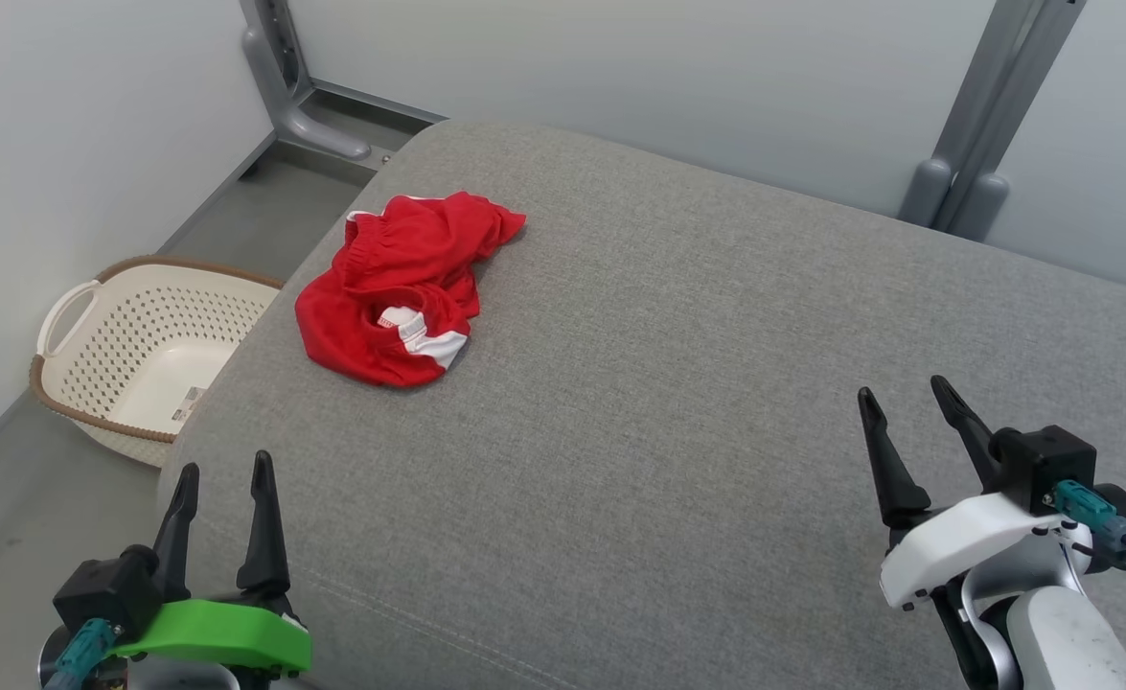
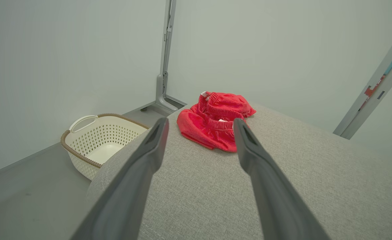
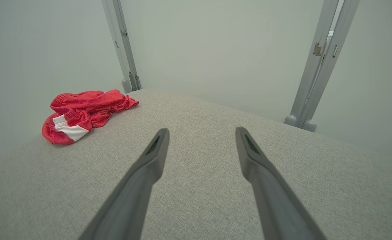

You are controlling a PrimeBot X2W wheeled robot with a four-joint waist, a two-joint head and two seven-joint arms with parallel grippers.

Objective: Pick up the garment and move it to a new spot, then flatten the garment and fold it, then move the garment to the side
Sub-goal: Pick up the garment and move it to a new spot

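The garment (image 1: pixel 400 287) is a crumpled red piece with white trim, lying in a heap near the far left corner of the grey cushioned surface (image 1: pixel 677 402). It also shows in the left wrist view as the garment (image 2: pixel 212 123) and in the right wrist view as the garment (image 3: pixel 82 113). My left gripper (image 1: pixel 224 471) stands open at the near left edge, well short of the heap, with nothing between its fingers. My right gripper (image 1: pixel 907 395) is open at the near right, far from the garment. Its fingers (image 3: pixel 155 150) point across bare fabric.
A cream perforated laundry basket (image 1: pixel 141 355) with a brown rim stands on the floor left of the surface, seen too as the basket (image 2: pixel 99 140). Pale walls and grey metal posts (image 1: pixel 975 144) close off the back. The surface's left edge drops to the floor.
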